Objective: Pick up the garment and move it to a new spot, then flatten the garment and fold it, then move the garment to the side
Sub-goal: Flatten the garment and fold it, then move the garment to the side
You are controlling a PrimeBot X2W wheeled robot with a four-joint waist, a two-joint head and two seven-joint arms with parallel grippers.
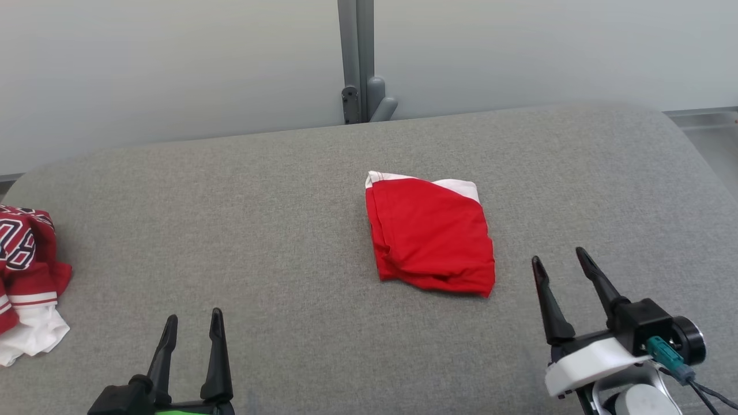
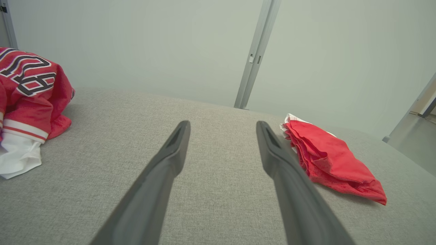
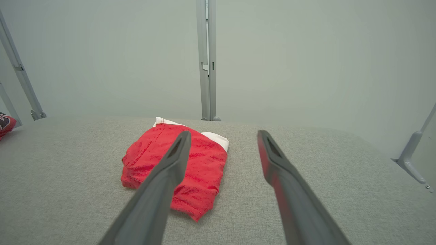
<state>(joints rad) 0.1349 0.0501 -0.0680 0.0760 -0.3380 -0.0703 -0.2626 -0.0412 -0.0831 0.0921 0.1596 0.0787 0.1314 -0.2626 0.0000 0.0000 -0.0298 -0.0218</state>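
Nearest, at the bottom of the head view, the left fingers [image 1: 217, 351] and the right fingers [image 1: 549, 302] are seen spread apart with nothing between them. Both pairs are held low over the cloth surface and pointed away from the robot. From the right wrist view it can be judged that the right pair is to the right of the folded piece and clear of it, so that the fold is not disturbed.

Most of the scene is taken up by the grey fabric-covered bench [image 1: 259, 230], whose wide bare middle gives room for cloth to be spread and folded. On it, a little right of centre, the garment [image 1: 429, 236] is laid as a compact red packet with a white edge showing along its far side. Its layers are stacked and its near hem is slightly rumpled, so the folding is judged done (though not crisply), with the move to the side seemingly left to do.

At the bench's left edge a crumpled red-and-white numbered jersey [image 1: 26, 259] is heaped, well apart from the packet. Behind the bench, a grey post [image 1: 356, 57] is fixed against the pale wall.
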